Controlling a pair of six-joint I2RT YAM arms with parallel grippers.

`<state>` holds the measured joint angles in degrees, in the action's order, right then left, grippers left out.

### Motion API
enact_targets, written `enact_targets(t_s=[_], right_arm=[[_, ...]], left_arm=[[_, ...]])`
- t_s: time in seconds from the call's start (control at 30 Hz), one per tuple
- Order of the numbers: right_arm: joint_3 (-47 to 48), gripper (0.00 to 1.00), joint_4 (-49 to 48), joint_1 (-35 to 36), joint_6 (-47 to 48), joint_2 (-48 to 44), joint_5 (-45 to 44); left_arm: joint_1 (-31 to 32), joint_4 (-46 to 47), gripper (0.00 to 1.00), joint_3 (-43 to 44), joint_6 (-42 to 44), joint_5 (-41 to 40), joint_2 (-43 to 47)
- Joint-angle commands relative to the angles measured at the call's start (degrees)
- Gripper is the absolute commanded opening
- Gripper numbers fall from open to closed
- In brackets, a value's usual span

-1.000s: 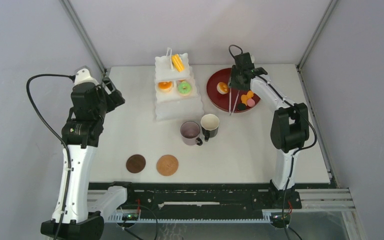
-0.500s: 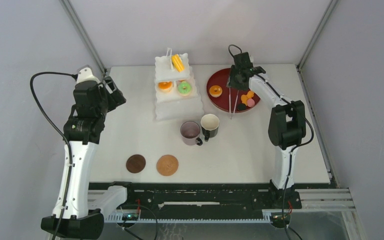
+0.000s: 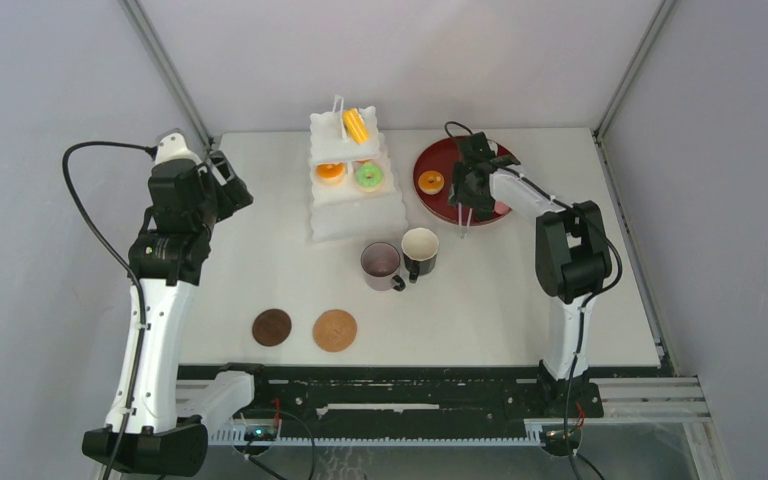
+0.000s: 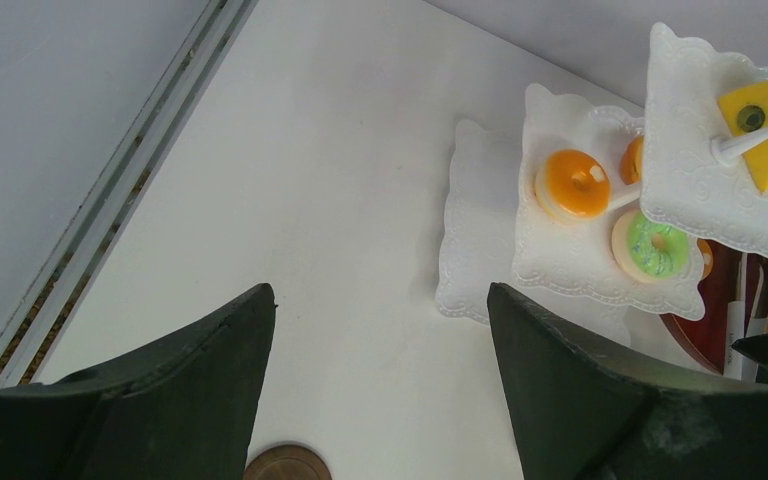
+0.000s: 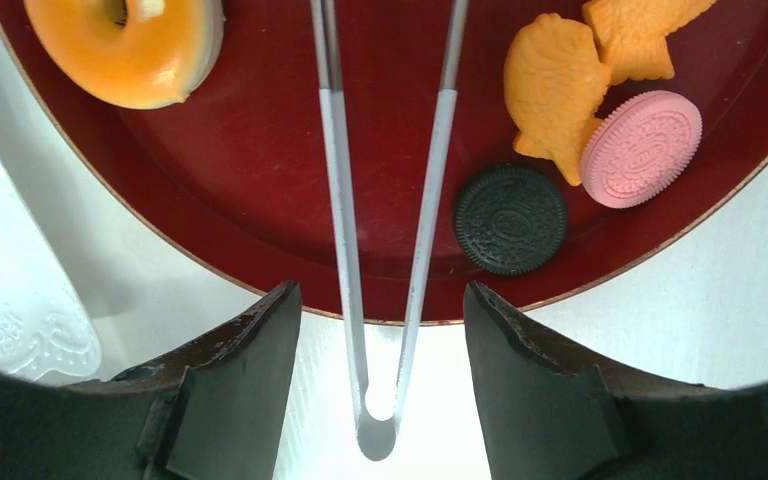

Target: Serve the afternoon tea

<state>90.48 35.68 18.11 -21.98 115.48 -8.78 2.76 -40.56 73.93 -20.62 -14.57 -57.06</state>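
Observation:
The white three-tier stand (image 3: 355, 215) carries a yellow pastry (image 3: 356, 125), an orange doughnut (image 3: 330, 172) and a green doughnut (image 3: 368, 176); it also shows in the left wrist view (image 4: 480, 220). A mauve mug (image 3: 381, 264) and a black mug (image 3: 420, 250) stand together mid-table. Two brown coasters (image 3: 271, 327) (image 3: 335, 330) lie near the front. My right gripper (image 5: 380, 290) is open, its jaws on either side of the looped end of the tongs (image 5: 335, 180) without touching. My left gripper (image 4: 380, 290) is open and empty, high over the table's left side.
The dark red tray (image 5: 260, 170) holds an orange doughnut (image 5: 130, 45), fish-shaped orange pastries (image 5: 555, 85), a pink cookie (image 5: 640, 135) and a black cookie (image 5: 510, 218). The tongs' looped end sticks out over the tray's near rim onto the table.
My right gripper has moved from the tray's far side toward its near rim, down over the tongs' looped end. The orange doughnut on the tray lies slightly further left. The left arm barely moved.

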Motion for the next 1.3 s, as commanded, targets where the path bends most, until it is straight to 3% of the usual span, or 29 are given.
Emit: enact_targets(t_s=[0.0, 0.43, 0.63, 0.93, 1.27], right_arm=[[2.47, 0.67, -2.81, 0.87, 1.32, -0.41, -2.26], [13.50, 0.61, 0.82, 0.11, 1.96, 7.80, -4.88], [4.92, 0.63, -5.34, 0.40, 1.74, 0.61, -5.37], [4.21, 0.70, -4.25, 0.44, 2.65, 2.74, -6.68], [9.31, 0.59, -2.54, 0.35, 3.93, 8.02, -4.26]], left_arm=[[0.20, 2.76, 0.82, -0.76, -0.03, 0.77, 0.19], [0.18, 2.72, 0.82, -0.86, 0.32, 0.48, -0.13], [0.22, 2.72, 0.82, -0.61, 0.49, 0.20, -0.42], [0.22, 3.00, 0.82, -0.91, 0.24, 0.94, -0.75], [0.21, 3.03, 0.82, -0.81, 0.14, 0.78, -1.29]])
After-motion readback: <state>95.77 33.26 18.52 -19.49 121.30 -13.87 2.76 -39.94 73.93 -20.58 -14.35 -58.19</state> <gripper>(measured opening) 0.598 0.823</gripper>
